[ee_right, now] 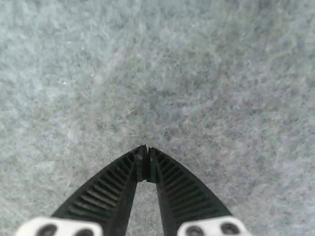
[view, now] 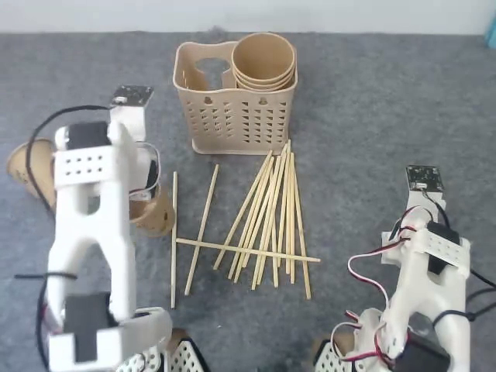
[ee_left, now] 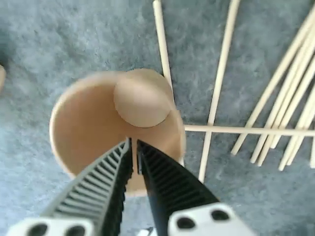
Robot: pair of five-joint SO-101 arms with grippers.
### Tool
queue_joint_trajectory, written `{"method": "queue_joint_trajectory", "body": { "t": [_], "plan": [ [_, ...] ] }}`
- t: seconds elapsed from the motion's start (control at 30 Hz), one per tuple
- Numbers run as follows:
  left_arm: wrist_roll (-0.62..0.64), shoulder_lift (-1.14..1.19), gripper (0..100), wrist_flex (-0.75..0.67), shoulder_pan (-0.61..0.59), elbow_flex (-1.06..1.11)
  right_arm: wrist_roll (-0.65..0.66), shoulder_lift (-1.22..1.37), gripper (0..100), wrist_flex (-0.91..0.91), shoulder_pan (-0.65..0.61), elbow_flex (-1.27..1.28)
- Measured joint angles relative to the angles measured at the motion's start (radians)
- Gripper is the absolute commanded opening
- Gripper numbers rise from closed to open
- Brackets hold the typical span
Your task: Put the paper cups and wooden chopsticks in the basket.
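Carpet [view: 372,116]: basket [view: 232,124] holds stacked cups [view: 263,58]; left gripper [ee_left: 134,143] pinches another cup [ee_left: 86,132]

Even, diffuse light — faint soft shadows beside the chopsticks [view: 271,217]

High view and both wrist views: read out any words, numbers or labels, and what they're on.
None readable. The basket, stacked paper cups, loose paper cup and wooden chopsticks carry no print; any markings on the arms' circuit boards are too small to read.
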Motion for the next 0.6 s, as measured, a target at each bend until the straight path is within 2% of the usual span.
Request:
{"method": "queue_joint_trajectory", "body": {
  "t": [0.23,0.33,0.43,0.6],
  "plan": [
    [-0.078,-0.199,2,0.0,0.002,0.009,0.0,0.0,0.8,0.0,0.0,0.0],
    [-0.083,-0.261,7,0.0,0.0,0.026,0.0,0.0,0.8,0.0,0.0,0.0],
    [-0.087,-0.293,15,0.0,-0.041,0.054,0.0,0.0,0.8,0.0,0.0,0.0],
    [-0.086,-0.307,16,-0.051,-0.149,0.089,0.0,0.0,0.8,0.0,0.0,0.0]
  ]
}}
